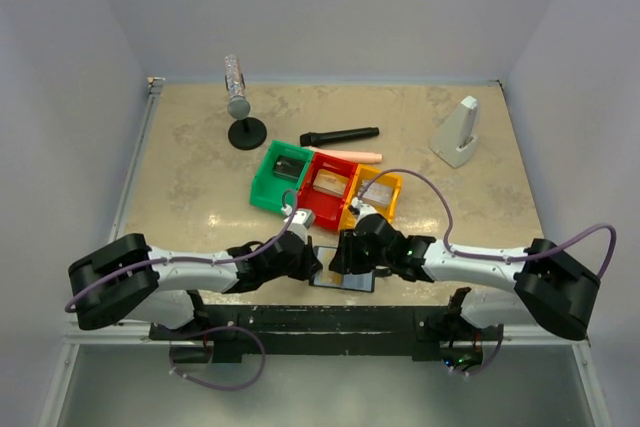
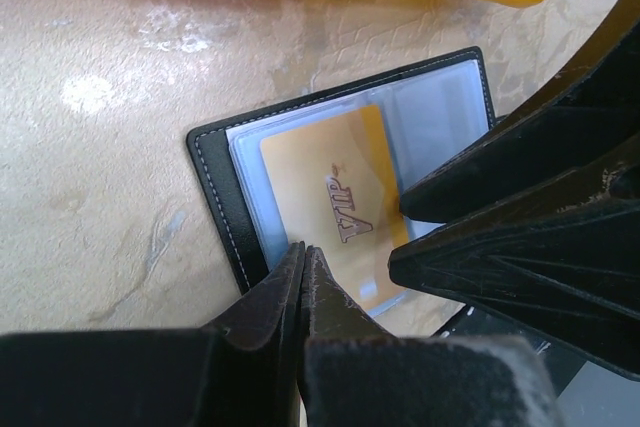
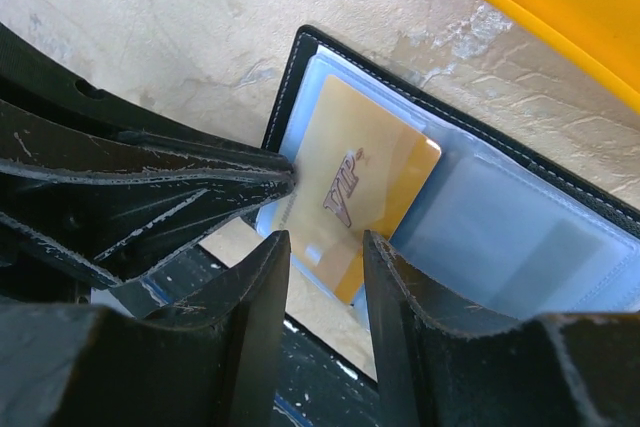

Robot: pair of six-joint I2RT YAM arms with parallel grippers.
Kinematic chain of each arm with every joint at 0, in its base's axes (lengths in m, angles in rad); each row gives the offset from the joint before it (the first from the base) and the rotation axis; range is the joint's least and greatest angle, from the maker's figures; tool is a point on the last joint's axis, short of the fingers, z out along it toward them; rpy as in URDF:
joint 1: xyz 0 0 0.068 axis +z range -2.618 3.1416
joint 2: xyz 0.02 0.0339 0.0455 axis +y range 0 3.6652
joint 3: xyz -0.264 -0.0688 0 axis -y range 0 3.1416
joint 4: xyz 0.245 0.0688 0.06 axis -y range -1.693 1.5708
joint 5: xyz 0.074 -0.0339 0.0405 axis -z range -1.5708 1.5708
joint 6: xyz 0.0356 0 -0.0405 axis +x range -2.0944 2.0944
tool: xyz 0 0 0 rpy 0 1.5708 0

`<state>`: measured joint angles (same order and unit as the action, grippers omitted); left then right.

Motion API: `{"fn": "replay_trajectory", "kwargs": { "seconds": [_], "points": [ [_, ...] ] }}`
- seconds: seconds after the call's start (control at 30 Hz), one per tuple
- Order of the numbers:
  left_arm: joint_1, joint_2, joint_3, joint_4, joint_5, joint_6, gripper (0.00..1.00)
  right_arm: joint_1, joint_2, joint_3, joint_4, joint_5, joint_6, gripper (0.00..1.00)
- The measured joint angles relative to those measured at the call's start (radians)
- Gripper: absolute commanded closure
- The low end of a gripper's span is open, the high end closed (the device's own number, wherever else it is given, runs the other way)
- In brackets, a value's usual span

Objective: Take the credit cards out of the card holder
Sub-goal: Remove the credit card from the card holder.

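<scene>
Now | left gripper closed at card holder edge; right gripper apart astride card

Both of my arms, left arm and right arm, have white links between bulky black joint housings. A lilac cable loops along each. My fingers are matte black, ridged and scuffed pale at the edges.
</scene>
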<state>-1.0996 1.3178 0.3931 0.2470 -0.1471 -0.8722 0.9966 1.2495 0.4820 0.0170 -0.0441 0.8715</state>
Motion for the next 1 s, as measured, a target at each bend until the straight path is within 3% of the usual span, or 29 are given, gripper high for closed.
{"fn": "replay_trajectory", "kwargs": {
  "seconds": [1.0],
  "points": [
    [0.0, 0.042, -0.032, 0.086, -0.025, -0.09, 1.0, 0.0, -0.052, -0.066, -0.002, 0.053, 0.029, 0.57]
  ]
}}
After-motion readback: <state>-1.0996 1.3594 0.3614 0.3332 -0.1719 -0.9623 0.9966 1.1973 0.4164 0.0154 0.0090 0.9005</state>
